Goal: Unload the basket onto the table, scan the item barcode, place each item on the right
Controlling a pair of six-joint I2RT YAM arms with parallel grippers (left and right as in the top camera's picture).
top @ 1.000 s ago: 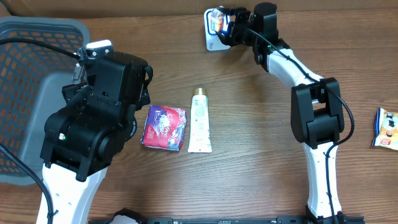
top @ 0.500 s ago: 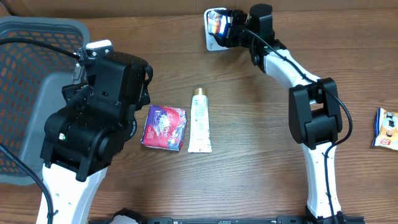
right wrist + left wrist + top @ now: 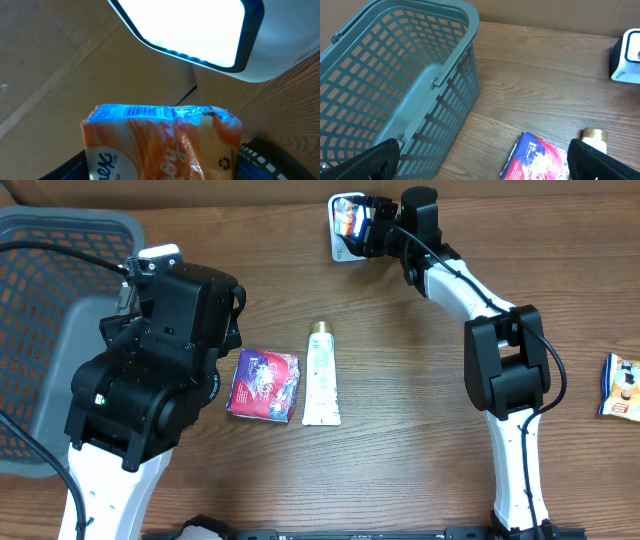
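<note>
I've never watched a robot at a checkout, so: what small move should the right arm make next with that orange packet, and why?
Probably tilt the orange packet slightly so its barcode squarely faces the lit window of the scanner. The right end effector holds the packet close to that window, and the barcode on its top edge already catches blue light.

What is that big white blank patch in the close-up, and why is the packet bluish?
Right wrist view: the lit window of the scanner is overexposed to white, and its glow tints the packet blue. Overhead view: even light.
</note>
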